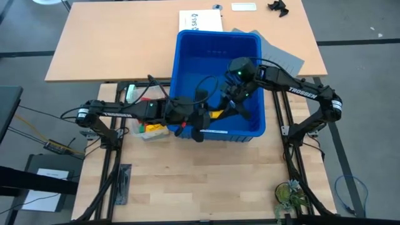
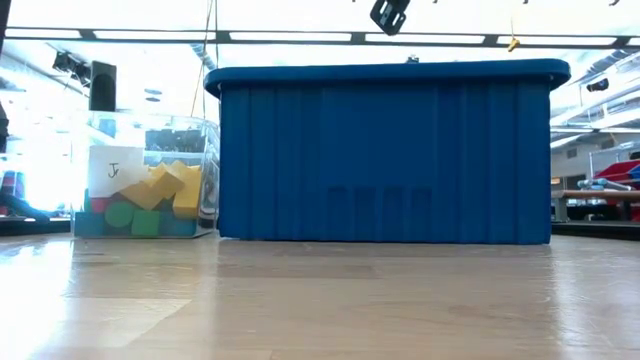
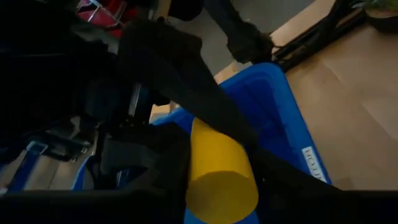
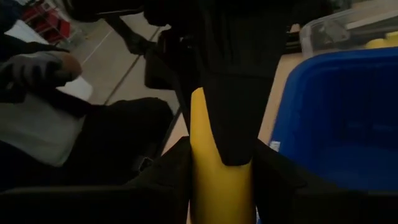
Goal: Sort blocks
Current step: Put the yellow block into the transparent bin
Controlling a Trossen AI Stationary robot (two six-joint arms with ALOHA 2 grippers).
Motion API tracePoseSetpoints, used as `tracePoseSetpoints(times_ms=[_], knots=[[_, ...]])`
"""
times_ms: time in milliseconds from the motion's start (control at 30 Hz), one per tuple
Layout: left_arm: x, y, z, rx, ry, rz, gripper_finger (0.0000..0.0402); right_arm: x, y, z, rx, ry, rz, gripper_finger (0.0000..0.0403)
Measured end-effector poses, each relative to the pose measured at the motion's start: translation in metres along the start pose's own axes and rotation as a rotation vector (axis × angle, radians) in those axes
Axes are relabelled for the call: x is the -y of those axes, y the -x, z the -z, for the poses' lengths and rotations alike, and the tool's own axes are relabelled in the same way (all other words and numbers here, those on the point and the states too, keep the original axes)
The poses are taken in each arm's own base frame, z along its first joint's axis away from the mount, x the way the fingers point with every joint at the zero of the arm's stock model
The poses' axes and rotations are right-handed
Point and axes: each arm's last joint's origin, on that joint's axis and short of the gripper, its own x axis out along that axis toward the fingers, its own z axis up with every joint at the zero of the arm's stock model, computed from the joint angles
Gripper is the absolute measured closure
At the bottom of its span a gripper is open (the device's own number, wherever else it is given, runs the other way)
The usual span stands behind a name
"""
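**Yellow block passed between arms over the bin**

The step in hand looked like a handover. The two arms met above the near side of the bin [image 1: 219, 36], about midway across, with one yellow block [image 1: 215, 114] between them. The right gripper [image 1: 230, 105] was partly closed and clamped on the block, which filled the gap between its fingers in the right wrist view. The left gripper [image 1: 199, 120] reached in from the tub side. The same block lay just ahead of it in the left wrist view, with a dark finger of the other arm crossing over it. The left gripper had just closed on the block.

The block hung inside the bin's outline, near the front wall and clear of the table [image 1: 187, 187]. The tub [image 2: 140, 135] stood just beside the bin on the left and already held yellow, green and red blocks [image 2: 165, 190].

The next move probably called for a firm left grip as the right let go. After that would come a short carry over the bin's rim to the tub. A release made too soon would drop the block back into the bin.
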Motion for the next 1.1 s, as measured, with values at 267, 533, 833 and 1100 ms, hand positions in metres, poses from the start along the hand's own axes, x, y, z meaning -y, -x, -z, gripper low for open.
tracePoseSetpoints(times_ms=[267,533,833,1100], knots=[[-0.006,0.031,0.006,-0.149,0.235,-0.076,0.0264,0.003,0.034,-0.004,0.079,0.027,0.133,0.0087],[-0.016,0.094,0.045,-0.521,0.619,-0.205,0.0264,0.011,0.070,-0.003,0.104,0.061,0.577,0.0008],[0.013,0.119,0.098,-0.961,0.816,-0.332,0.0264,0.028,0.072,0.000,0.045,0.104,0.728,0.0017],[0.031,0.112,0.132,-1.119,0.807,-0.406,0.0195,0.031,0.070,0.003,0.019,0.095,0.720,0.0025]])
